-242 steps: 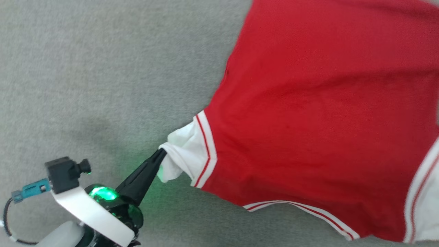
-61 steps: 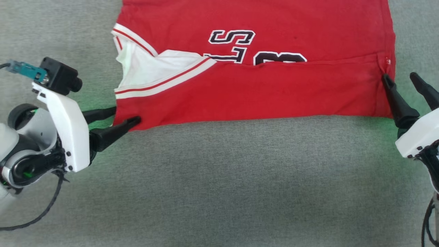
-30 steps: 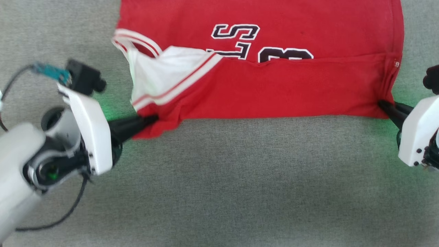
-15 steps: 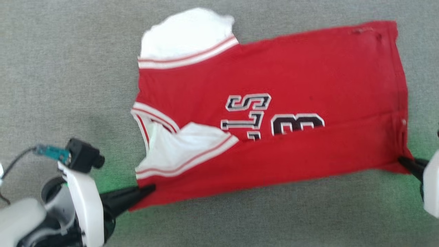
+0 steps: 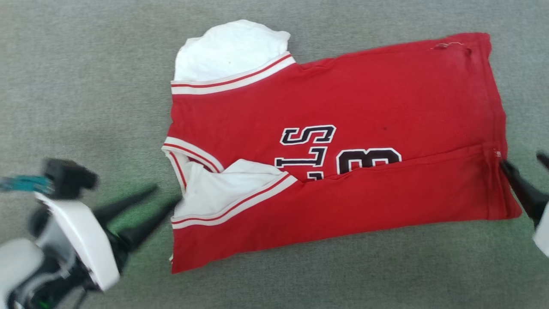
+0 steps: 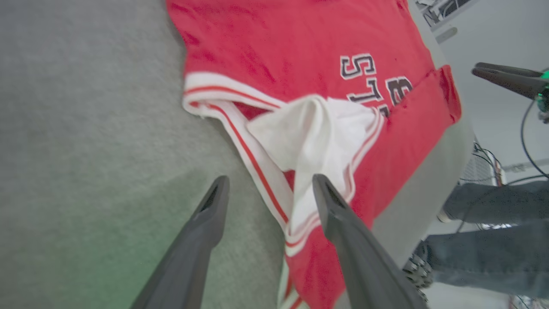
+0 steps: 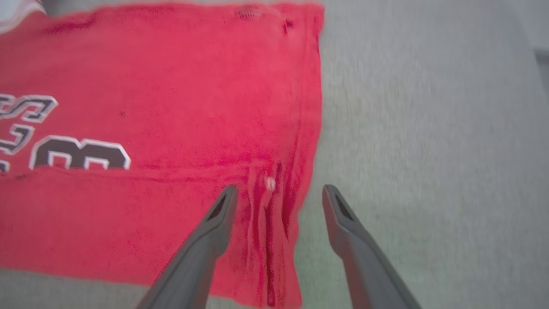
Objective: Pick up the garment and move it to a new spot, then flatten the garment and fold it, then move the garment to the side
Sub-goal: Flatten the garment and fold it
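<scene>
Garment (image 5: 343,98) is lying half-folded on the gray counter (image 5: 85,64), with its lettering (image 5: 339,150) being partly hidden by the near flap. Left gripper (image 5: 166,194), blurred, is being held spread and empty beside the collar (image 5: 188,150). Right gripper (image 5: 522,159), cropped by the frame edge, is being held likewise at the hem (image 5: 499,128).

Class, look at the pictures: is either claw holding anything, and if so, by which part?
Nothing is held: left claw and right claw are both open at the ends of the garment.

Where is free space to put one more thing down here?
Widest: the grey surface left of the garment, above the left gripper. Also the strip below the garment, across to the right gripper. Crowded at the garment's near corners, beside both grippers.
</scene>
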